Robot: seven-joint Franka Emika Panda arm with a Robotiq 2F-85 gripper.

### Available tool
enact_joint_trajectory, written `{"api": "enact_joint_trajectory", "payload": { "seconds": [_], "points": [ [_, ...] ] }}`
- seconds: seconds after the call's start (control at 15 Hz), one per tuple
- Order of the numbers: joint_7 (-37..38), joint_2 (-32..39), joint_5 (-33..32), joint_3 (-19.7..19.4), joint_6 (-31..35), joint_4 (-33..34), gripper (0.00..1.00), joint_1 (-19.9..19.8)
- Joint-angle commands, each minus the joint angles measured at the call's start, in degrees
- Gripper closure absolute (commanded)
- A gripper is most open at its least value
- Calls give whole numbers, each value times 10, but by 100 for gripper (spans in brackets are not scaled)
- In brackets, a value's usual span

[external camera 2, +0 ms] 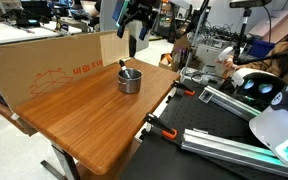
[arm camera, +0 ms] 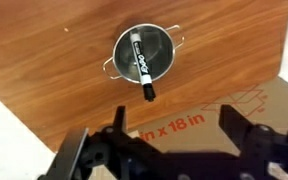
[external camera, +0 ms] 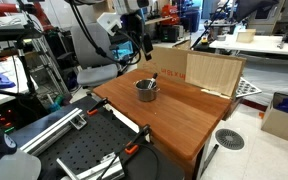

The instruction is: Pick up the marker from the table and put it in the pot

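Note:
The marker [arm camera: 141, 66] is a black pen with a white label. It rests inside the silver pot [arm camera: 122, 45], its dark tip leaning out over the rim. In both exterior views it sticks up out of the pot [external camera: 146, 90] [external camera 2: 130, 81]. The pot stands on the reddish-brown table [external camera: 174, 115] [external camera 2: 94, 115] [arm camera: 64, 70]. My gripper [arm camera: 164, 140] is open and empty, raised well above the pot. It also shows high above the table's far edge in both exterior views [external camera: 136, 35] [external camera 2: 136, 25].
A cardboard box [external camera: 194, 65] [external camera 2: 44, 60] [arm camera: 214, 110] stands along the table's edge behind the pot. A black perforated board [external camera: 74, 150] [external camera 2: 224, 140] with clamps adjoins the table. Lab equipment and desks surround it.

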Motion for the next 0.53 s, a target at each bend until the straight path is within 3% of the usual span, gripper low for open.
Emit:
{"api": "enact_joint_trajectory", "payload": {
  "seconds": [0.0,0.47],
  "points": [
    [-28,-2,37,111,-5,-5,0,-108],
    [-28,-2,37,111,-5,-8,0,-107]
  ]
}}
